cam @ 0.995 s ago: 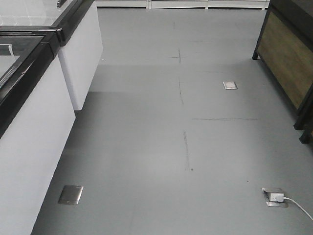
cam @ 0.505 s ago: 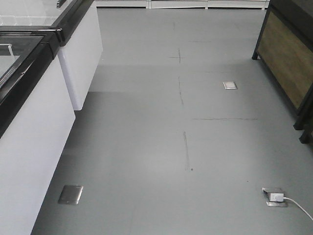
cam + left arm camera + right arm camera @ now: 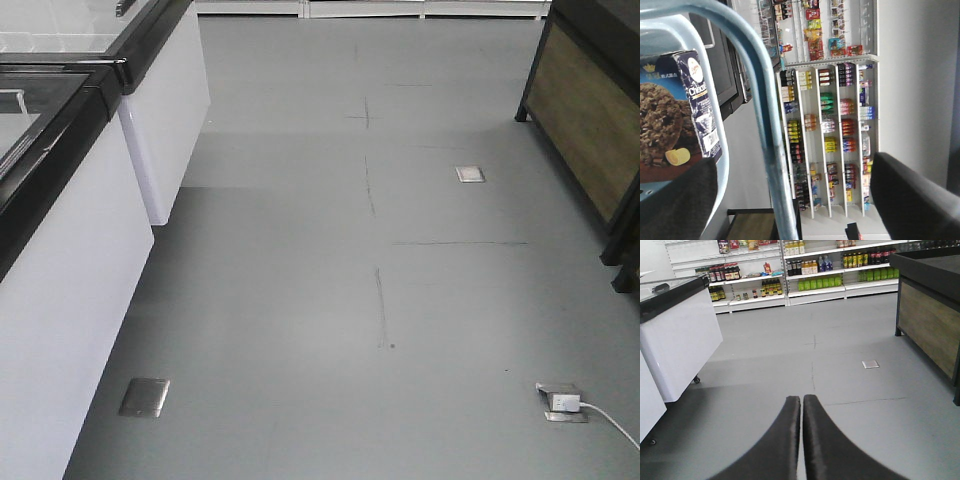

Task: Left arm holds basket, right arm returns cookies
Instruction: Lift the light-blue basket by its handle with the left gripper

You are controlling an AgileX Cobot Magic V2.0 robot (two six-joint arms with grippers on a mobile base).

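Since the front view matches the one from a second ago, with the grey floor (image 3: 300, 300), the white freezer cabinet (image 3: 70, 300) and the floor socket (image 3: 560, 402) all in the same places, the base looks parked and no part of the return shows yet. Closest in, the right gripper (image 3: 801, 400) points forward high over the floor with its fingers pressed together and nothing between them, so it carries no box. The left gripper (image 3: 795, 175) has its jaws standing wide apart. The basket's handle (image 3: 757, 100) runs through the gap, seemingly hooked there rather than pinched. Just past it, the cookies (image 3: 675, 115) sit inside the basket (image 3: 720, 150), close against its rim. Judging from that, the pick is not yet done, and the right claw would have to open before reaching in. Farthest off stand the stocked shelves (image 3: 830, 140).
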